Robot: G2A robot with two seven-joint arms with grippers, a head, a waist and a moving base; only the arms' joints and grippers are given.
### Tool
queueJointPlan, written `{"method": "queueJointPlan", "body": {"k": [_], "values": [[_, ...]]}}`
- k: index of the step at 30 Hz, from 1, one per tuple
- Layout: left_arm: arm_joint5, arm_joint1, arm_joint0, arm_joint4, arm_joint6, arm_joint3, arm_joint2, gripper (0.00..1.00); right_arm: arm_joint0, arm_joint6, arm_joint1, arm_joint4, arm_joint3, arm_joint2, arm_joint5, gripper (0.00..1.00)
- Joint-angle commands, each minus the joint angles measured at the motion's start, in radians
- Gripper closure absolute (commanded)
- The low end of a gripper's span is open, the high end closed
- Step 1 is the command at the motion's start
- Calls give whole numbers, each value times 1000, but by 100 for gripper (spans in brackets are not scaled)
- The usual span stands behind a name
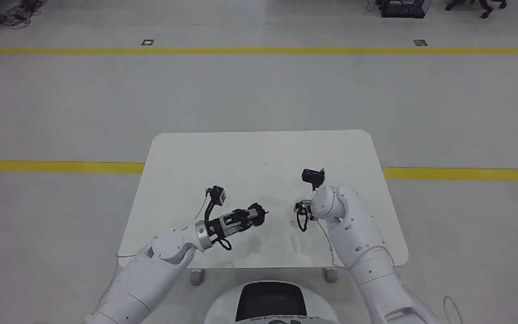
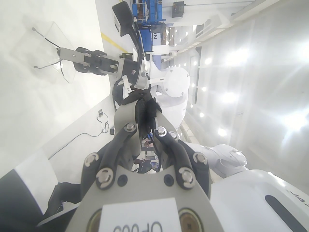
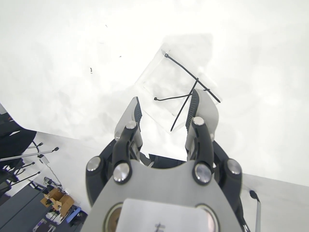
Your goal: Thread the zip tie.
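Note:
Black zip ties point(image 3: 183, 69) lie crossed in a clear plastic tray point(image 3: 154, 73) on the white table. One tie runs straight with its head at the tray's far corner. Another tie point(image 3: 169, 98) points its head toward the gap between my right fingers. My right gripper point(image 3: 165, 107) hangs open just above the tray, one finger point(image 3: 193, 102) beside the crossing point. The left wrist view shows that right gripper point(image 2: 59, 53) over the tray point(image 2: 52, 49). My left gripper point(image 2: 144, 108) is shut, held above the table a little apart from the right one; I see something black in it. In the top view both grippers, left point(image 1: 259, 213) and right point(image 1: 301, 212), sit near the table's front.
The white table point(image 1: 259, 158) has free room at the back and left. A few small black bits point(image 3: 91, 70) lie on the table beyond the tray. The front edge of the table is close behind both arms.

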Motion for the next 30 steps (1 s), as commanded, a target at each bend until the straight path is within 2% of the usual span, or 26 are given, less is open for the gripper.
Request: {"method": "queueJointPlan", "body": {"k": [1, 13, 30], "values": [[0, 0, 0, 0, 0, 0, 0, 100, 5, 0, -5, -16, 13, 2, 0, 57], [0, 0, 0, 0, 0, 0, 0, 100, 32, -10, -49, -113, 71, 3, 0, 60], [0, 0, 0, 0, 0, 0, 0, 100, 65, 51, -127, -333, 164, 38, 0, 61]]}}
